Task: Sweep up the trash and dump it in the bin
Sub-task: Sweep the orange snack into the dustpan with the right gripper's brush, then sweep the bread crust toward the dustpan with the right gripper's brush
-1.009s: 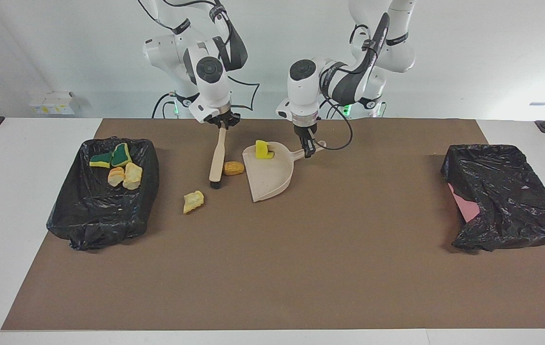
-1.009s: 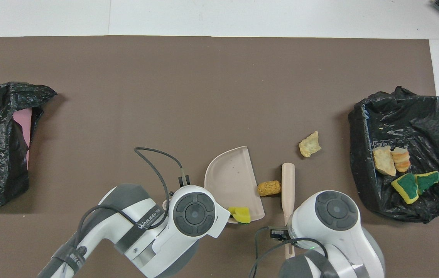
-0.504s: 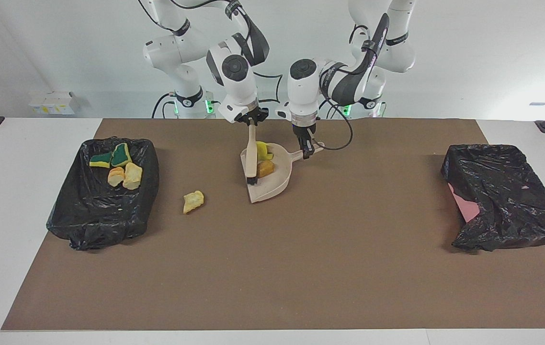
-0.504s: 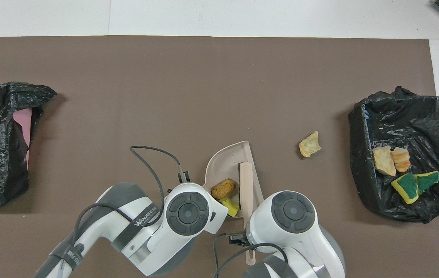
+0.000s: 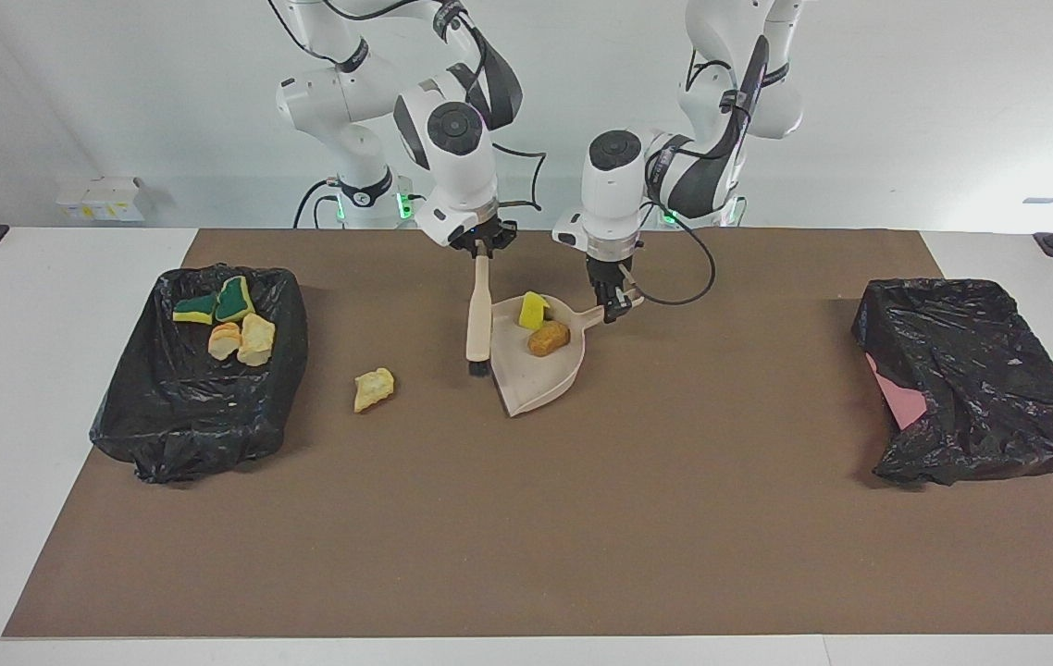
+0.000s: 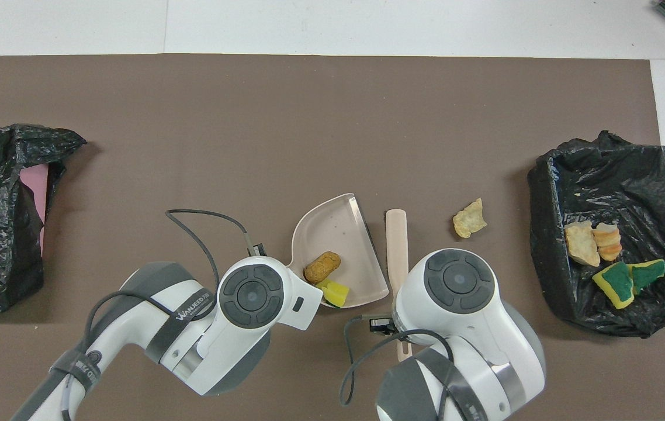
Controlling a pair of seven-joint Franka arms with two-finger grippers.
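White walls rise at the robots' end of a white tabletop (image 5: 55, 388) overlaid with a wide brown mat (image 5: 582, 518).

Close to the mat's edge by the robots, the left hand (image 5: 617, 305) is clenched on the stub handle of a beige dustpan (image 5: 540, 379), its arm coming down steeply with a black cable looping off the wrist. The dustpan sits tilted, mouth turned toward the right arm's end. Two pieces of trash lie in it: a yellow sponge scrap (image 5: 533, 310) deep in the pan near the handle, and an orange-brown foam lump (image 5: 549, 338) touching it on the side away from the robots.

Just beside the dustpan's mouth, the right hand (image 5: 482, 248) is clenched on the top of a pale wooden brush (image 5: 478, 319), which slants low away from the robots with dark bristles at the mat. In the overhead view both wrists cover the hands and the brush's grip.

Farther out, a cream-yellow scrap (image 5: 373, 388) lies alone on the mat, between the brush and a black-lined bin (image 5: 198, 435) at the right arm's end. That bin holds four more scraps (image 5: 226, 324): two yellow-green, one cream, one orange-tinged.

At the left arm's end stands a second black-bagged bin (image 5: 980, 407), its bag crumpled over the top, pink showing at one side; its inside cannot be made out.
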